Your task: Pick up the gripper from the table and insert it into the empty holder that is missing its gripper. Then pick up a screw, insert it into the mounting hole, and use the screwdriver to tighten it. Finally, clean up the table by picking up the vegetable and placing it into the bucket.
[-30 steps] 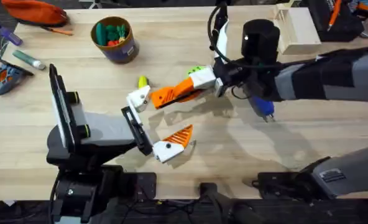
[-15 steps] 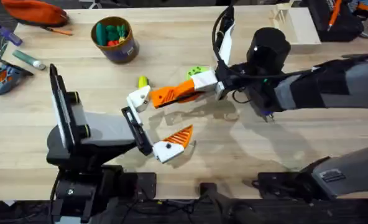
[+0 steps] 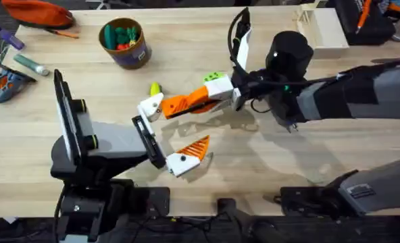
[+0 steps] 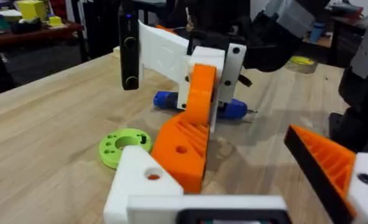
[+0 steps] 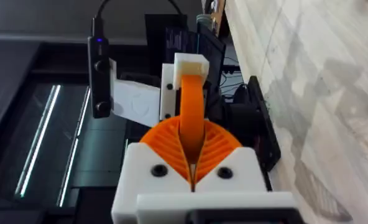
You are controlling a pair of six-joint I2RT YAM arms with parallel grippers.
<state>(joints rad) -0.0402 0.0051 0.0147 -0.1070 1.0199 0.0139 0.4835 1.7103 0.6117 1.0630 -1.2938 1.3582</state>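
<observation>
right gripper (image 3: 210, 94) barely moved since a moment ago, fingers pinched on the orange gripper (image 3: 186, 102), its tip at the holder (image 3: 151, 108), seating hard to tell, left gripper (image 3: 169, 138) spread wide

lab | wooden table (image 3: 267, 169) (robot rig) | monitors (image 5: 190, 37) behind

The screwdriver (image 4: 199, 106) lies mostly hidden behind the gripper (image 4: 193, 124) (only blue ends show).
</observation>
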